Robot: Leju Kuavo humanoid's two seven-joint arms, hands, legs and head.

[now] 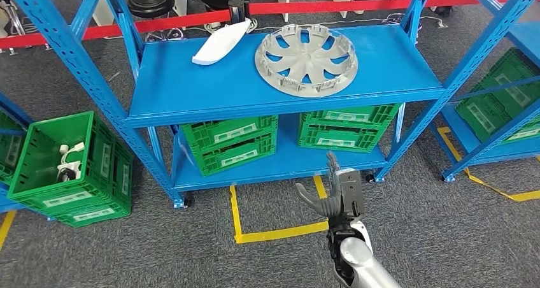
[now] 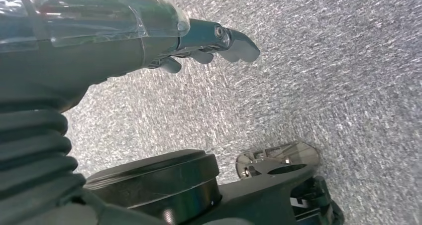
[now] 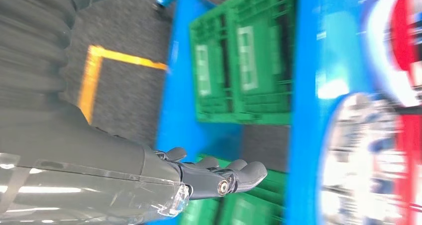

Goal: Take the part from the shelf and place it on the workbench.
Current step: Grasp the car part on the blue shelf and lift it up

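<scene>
**Operator:** Silver-grey plastic wheel cover, round and spoked, lies flat on the blue metal shelf, toward its right half and nearer the back edge than the front. I read it as the part to fetch, though a white curved plastic shell sits just beside it, toward the back-left corner.

**Observer:** Where's your hand relative to it?

**Operator:** My right hand is raised in front of the shelf, below the top board's front edge, over the grey carpet and the yellow floor tape. Its fingers are spread apart and it holds nothing. The wheel cover lies ahead and above, slightly toward my left. Being round, it has no long axis to line up with; the white shell's long axis runs from the back edge diagonally toward the front-left.

**Observer:** And the left?

**Operator:** My left hand hangs over the carpet, fingers nearly straight, nothing in it. I judge the right the nearer one.

**Observer:** Anything the wrist adds?

**Operator:** The right wrist view shows green slatted plastic crates on the lower board, close past my fingertips, and the cover as a blur. The head view gives the height gap between hand and top board.
</scene>
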